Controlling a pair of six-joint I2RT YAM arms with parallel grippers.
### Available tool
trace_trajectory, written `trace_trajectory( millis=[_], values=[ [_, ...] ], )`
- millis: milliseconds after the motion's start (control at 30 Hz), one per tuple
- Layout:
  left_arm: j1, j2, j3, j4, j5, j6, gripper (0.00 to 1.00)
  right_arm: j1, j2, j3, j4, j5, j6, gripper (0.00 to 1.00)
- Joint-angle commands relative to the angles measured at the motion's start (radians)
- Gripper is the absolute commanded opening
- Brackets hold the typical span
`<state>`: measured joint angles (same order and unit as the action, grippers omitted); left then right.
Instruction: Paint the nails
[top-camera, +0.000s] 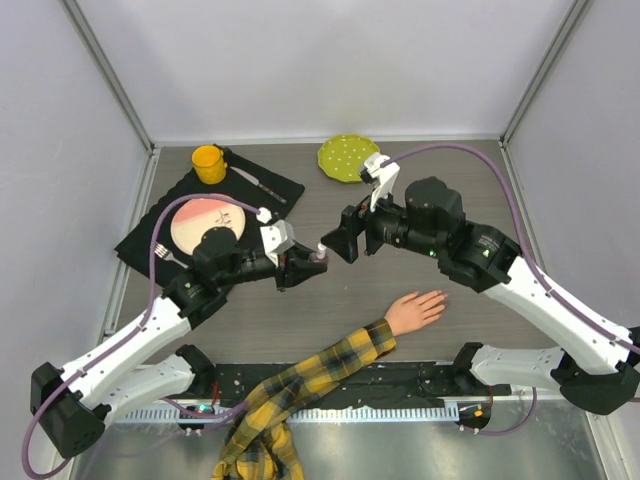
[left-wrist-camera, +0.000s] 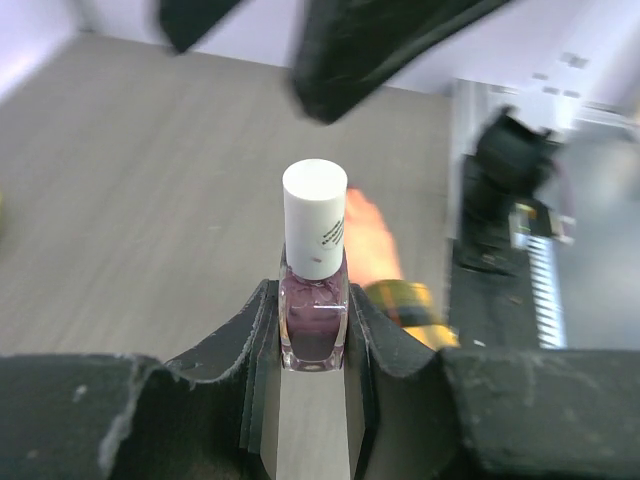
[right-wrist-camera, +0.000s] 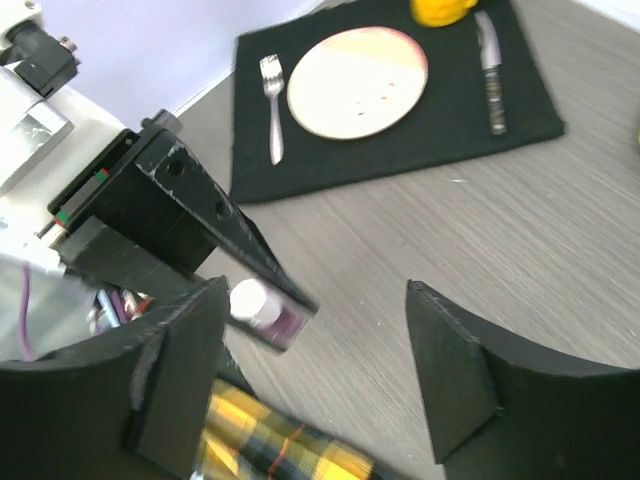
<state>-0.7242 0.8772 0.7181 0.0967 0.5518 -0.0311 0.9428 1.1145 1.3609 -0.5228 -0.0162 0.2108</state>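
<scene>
We see our left end effector (left-wrist-camera: 313, 305) clamped on a small polish bottle (left-wrist-camera: 313, 335), which stands upright between the jaws. It has a white cap (left-wrist-camera: 315, 215) at 12 o'clock above purple-tinted glass. Behind it, toward 3 o'clock, a blurred mannequin hand (left-wrist-camera: 366, 240) and plaid sleeve (left-wrist-camera: 405, 300) lie on the grey table (left-wrist-camera: 150, 200). Blurred black shapes (left-wrist-camera: 370, 45) hang at 12 o'clock.

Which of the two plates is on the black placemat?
The pale pink-cream plate on the left lies on the black placemat. The yellow-green dotted plate sits on the bare table farther back.
</scene>
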Motion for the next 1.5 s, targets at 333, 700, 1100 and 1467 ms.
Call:
trace_trajectory(
  millis=[333,700,1100,1467],
  values=[
    [0.002,0.032,0.061,0.046,0.264,-0.039,0.0,-0.105,0.028,0.001,-0.059,-0.574,-0.238,0.66],
    [0.002,0.026,0.06,0.035,0.255,-0.032,0.0,-0.107,0.082,0.02,-0.065,-0.587,-0.269,0.45],
    [0.003,0.009,0.064,0.008,0.022,0.019,0.0,-0.107,0.12,0.012,-0.072,-0.579,-0.214,0.01],
    [0.002,0.052,0.081,0.078,-0.357,0.069,0.0,0.26,0.412,0.122,-0.114,0.446,0.346,0.01]
  ],
)
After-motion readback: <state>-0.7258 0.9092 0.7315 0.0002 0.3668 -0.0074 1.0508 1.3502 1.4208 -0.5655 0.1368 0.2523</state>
